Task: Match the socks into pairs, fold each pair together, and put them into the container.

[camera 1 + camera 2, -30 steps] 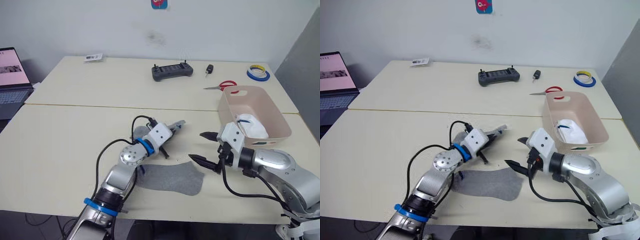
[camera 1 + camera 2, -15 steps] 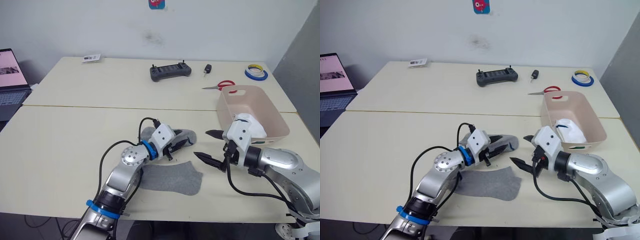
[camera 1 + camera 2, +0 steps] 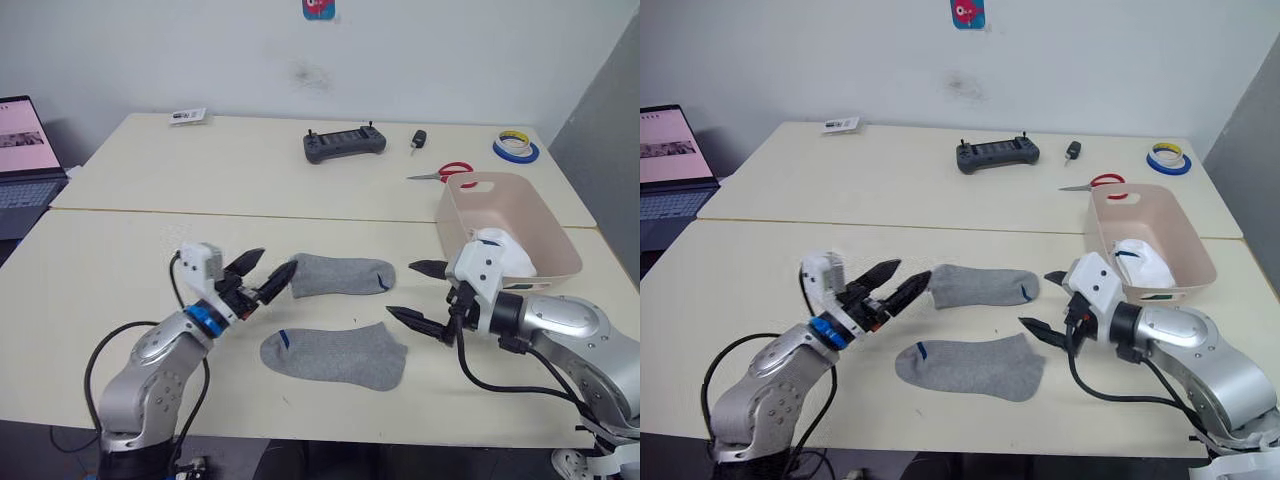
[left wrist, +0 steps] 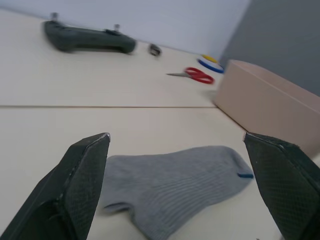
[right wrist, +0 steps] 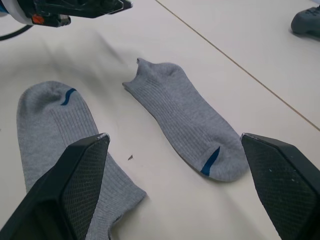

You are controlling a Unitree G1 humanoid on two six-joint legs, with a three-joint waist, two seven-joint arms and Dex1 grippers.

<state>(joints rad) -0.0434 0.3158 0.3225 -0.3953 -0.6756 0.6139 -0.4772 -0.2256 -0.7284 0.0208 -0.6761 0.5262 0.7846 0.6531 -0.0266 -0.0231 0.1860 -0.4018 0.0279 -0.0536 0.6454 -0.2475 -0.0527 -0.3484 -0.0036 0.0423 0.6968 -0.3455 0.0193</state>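
Left arm: bent at the elbow, forearm reaching forward and inward, low over the near worktop.
Left pincer (image 3: 268, 273): two black fingers spread apart, tips pointing to the robot's right, holding nothing.
Right arm: silver forearm angled in from the near right, wrist turned inward.
Right pincer (image 3: 418, 292): black fingers wide apart, one above the other, tips pointing left, empty.

Both grey socks (image 5: 187, 127) (image 5: 62, 132) are soft ribbed knit cloth, matt. The container (image 3: 545, 230) is smooth pale pink plastic. The bench (image 3: 130, 260) is smooth matt cream laminate. Each tool's fingers (image 5: 280, 180) carry cross-hatched black pads.
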